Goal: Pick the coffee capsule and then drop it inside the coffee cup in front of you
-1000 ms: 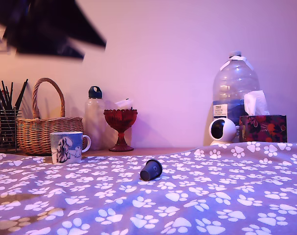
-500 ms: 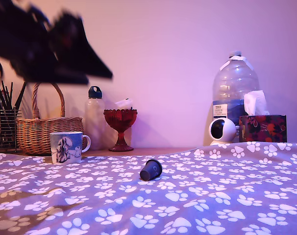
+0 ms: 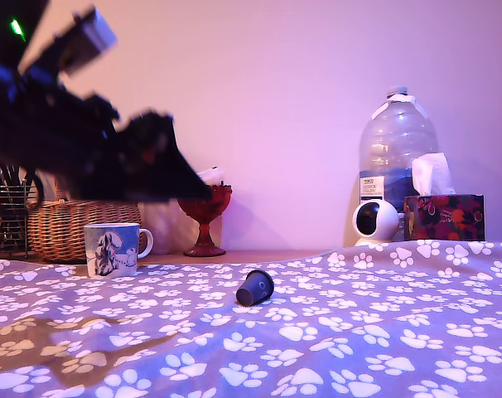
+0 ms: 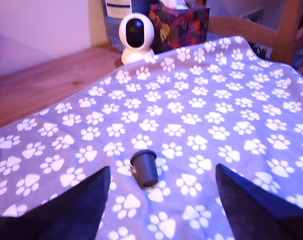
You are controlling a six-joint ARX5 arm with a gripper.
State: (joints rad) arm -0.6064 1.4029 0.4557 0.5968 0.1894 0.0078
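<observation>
A small dark coffee capsule (image 3: pixel 255 288) lies on its side on the paw-print cloth, mid-scene in the exterior view. The wrist view shows the capsule (image 4: pixel 144 168) between and beyond my two dark fingers (image 4: pixel 76 205), which stand wide apart with nothing held. My gripper (image 3: pixel 172 174) is a blurred dark shape high at the exterior view's left, well above the cloth and left of the capsule. The white coffee cup (image 3: pixel 114 249) with a dog picture and a side handle stands below the gripper, at the back left of the cloth.
A wicker basket (image 3: pixel 77 224), a wire pen holder (image 3: pixel 7 215) and a red goblet (image 3: pixel 204 217) stand behind the cup. At the exterior view's right are a large water bottle (image 3: pixel 398 153), a white round camera (image 3: pixel 374 221) and a tissue box (image 3: pixel 444 215). Grey paw-print cloth (image 3: pixel 359 332) covers the table.
The arm has swung down and toward the exterior view's right, from the top left corner to just above the cup and basket. The capsule and cup have not moved.
</observation>
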